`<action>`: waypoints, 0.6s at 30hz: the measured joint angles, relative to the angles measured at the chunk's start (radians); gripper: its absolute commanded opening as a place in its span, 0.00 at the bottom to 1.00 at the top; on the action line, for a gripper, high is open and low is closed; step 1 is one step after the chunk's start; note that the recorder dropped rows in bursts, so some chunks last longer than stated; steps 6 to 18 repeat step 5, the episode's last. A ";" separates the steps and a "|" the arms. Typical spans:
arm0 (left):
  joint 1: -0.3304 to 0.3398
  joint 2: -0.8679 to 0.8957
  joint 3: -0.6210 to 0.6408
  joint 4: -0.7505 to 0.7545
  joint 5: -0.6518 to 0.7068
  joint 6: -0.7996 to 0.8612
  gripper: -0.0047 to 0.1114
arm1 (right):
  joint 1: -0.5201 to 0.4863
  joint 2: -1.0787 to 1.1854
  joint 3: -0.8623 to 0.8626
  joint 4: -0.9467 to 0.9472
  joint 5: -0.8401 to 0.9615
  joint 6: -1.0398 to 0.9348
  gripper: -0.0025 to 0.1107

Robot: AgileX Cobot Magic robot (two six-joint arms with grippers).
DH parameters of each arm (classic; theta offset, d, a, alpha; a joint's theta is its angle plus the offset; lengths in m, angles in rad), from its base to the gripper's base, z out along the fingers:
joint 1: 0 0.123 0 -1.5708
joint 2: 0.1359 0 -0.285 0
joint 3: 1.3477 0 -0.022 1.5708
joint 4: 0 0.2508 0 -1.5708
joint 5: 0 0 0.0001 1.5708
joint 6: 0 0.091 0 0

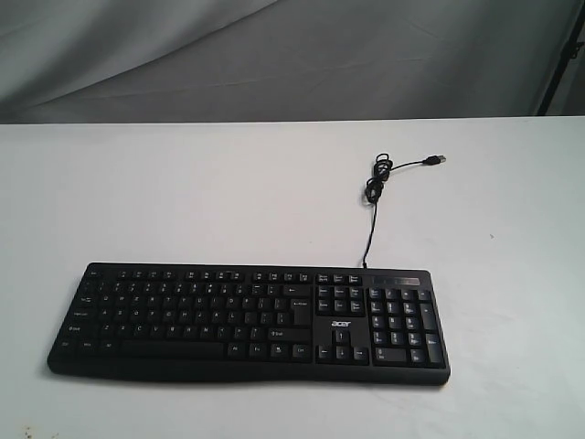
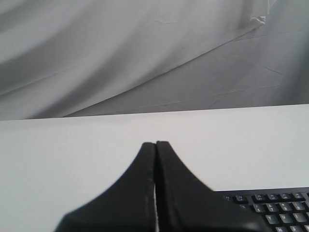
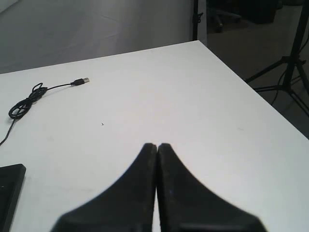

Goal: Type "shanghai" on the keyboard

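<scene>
The black keyboard (image 1: 247,320) with white legends and an acer logo lies near the front of the white table (image 1: 183,192). Its thin cable (image 1: 373,187) coils behind it and ends in a USB plug (image 1: 438,159). Neither arm shows in the exterior view. In the left wrist view my left gripper (image 2: 155,143) is shut on nothing, above bare table, with a corner of the keyboard (image 2: 277,210) beside it. In the right wrist view my right gripper (image 3: 157,144) is also shut and empty; a keyboard corner (image 3: 9,193) and the coiled cable (image 3: 29,99) show to one side.
A grey cloth backdrop (image 1: 274,55) hangs behind the table. In the right wrist view the table's edge (image 3: 251,92) drops off to a dark floor with a tripod stand (image 3: 289,63).
</scene>
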 measured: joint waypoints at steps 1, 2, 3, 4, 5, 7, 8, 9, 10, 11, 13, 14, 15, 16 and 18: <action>0.000 0.000 0.000 0.000 0.000 0.000 0.04 | 0.000 0.000 0.000 0.000 0.000 0.000 0.02; 0.000 0.000 0.000 0.000 0.000 0.000 0.04 | 0.000 0.000 0.000 0.000 0.000 0.000 0.02; 0.000 0.000 0.000 0.000 0.000 0.000 0.04 | 0.000 0.000 0.000 0.000 0.000 0.000 0.02; 0.000 0.000 0.000 0.000 0.000 0.000 0.04 | 0.000 0.000 0.000 0.000 0.000 0.000 0.02; 0.000 0.000 0.000 0.000 0.000 0.000 0.04 | 0.000 0.000 0.000 0.000 0.000 0.000 0.02; 0.000 0.000 0.000 0.000 0.000 0.000 0.04 | 0.000 0.000 0.000 0.000 0.000 0.000 0.02; 0.000 0.000 0.000 0.000 0.000 0.000 0.04 | 0.000 0.000 0.000 0.000 0.000 0.000 0.02; 0.000 0.000 0.000 0.000 0.000 0.000 0.04 | 0.000 0.000 0.000 0.000 0.000 0.000 0.02; 0.000 0.000 0.000 0.000 0.000 0.000 0.04 | 0.000 0.000 0.000 0.000 0.000 0.000 0.02; 0.000 0.000 0.000 0.000 0.000 0.000 0.04 | 0.000 0.000 0.000 0.000 0.000 0.000 0.02; 0.000 0.000 0.000 0.000 0.000 0.000 0.04 | 0.000 0.000 0.000 0.000 0.000 0.000 0.02; 0.000 0.000 0.000 0.000 0.000 0.000 0.04 | 0.000 0.000 0.000 0.000 0.000 0.000 0.02; 0.000 0.000 0.000 0.000 0.000 0.000 0.04 | 0.000 0.000 0.000 0.000 0.000 0.000 0.02; 0.000 0.000 0.000 0.000 0.000 0.000 0.04 | 0.000 0.000 0.000 0.000 0.000 0.000 0.02; 0.000 0.000 0.000 0.000 0.000 0.000 0.04 | 0.000 0.000 0.000 0.000 0.000 0.000 0.02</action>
